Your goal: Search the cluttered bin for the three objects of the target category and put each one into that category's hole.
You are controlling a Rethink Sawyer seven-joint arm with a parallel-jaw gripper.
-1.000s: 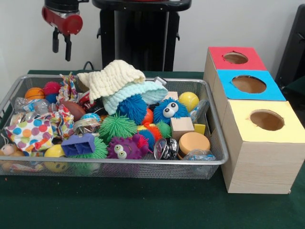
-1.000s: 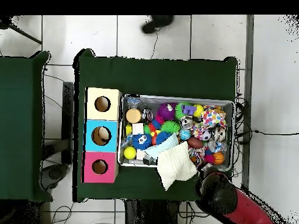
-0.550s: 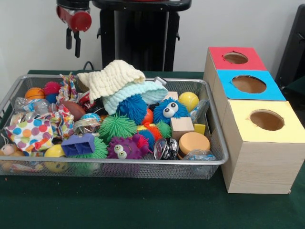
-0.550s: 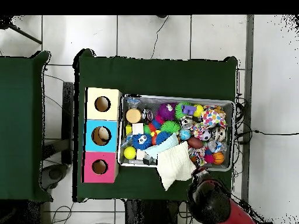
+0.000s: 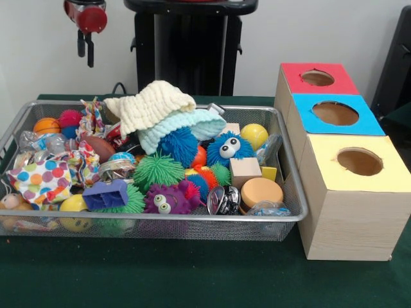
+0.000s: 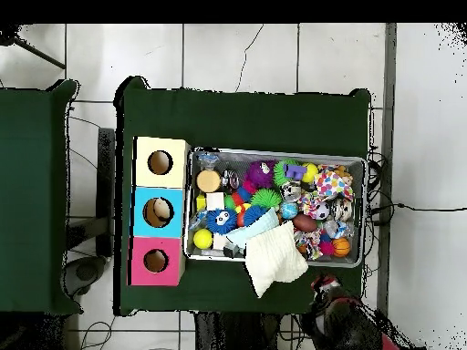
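Above green table [image 5: 192, 282], gripper [image 5: 85, 50] fingers hang empty, wide open.

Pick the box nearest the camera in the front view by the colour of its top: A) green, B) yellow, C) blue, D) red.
B: the yellow-topped box stands at the front of the row, with the blue-topped box behind it and the red-topped box farthest back.

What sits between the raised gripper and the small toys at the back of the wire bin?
The gripper hangs above the wire mesh bin's back corner. A cream knitted cloth over a pale blue cloth drapes across the back middle, covering toys beneath.
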